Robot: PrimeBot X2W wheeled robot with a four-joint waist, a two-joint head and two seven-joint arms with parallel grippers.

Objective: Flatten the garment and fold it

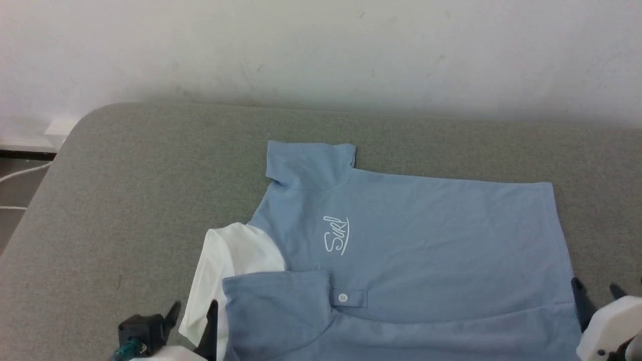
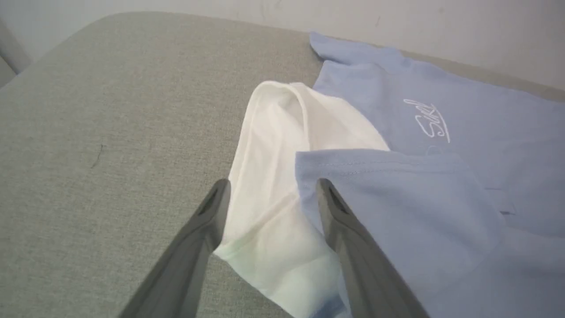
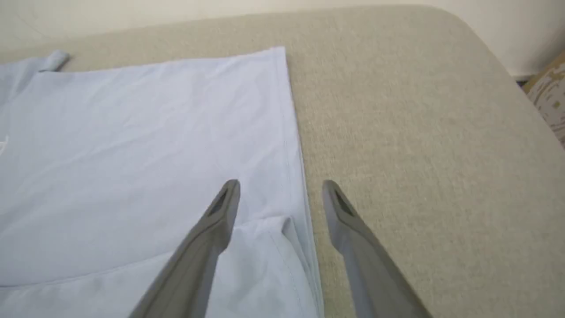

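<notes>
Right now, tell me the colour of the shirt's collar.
White; the collar shows best in the left wrist view.

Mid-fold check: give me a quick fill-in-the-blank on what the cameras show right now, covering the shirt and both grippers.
The garment is light ____ in colour. Its collar, beside the left gripper, is ____. With the near edge folded over, ____ button shows on the placket. The left gripper and the right gripper both have their jaws ____.

Missing words: blue; white; one; open.
</notes>
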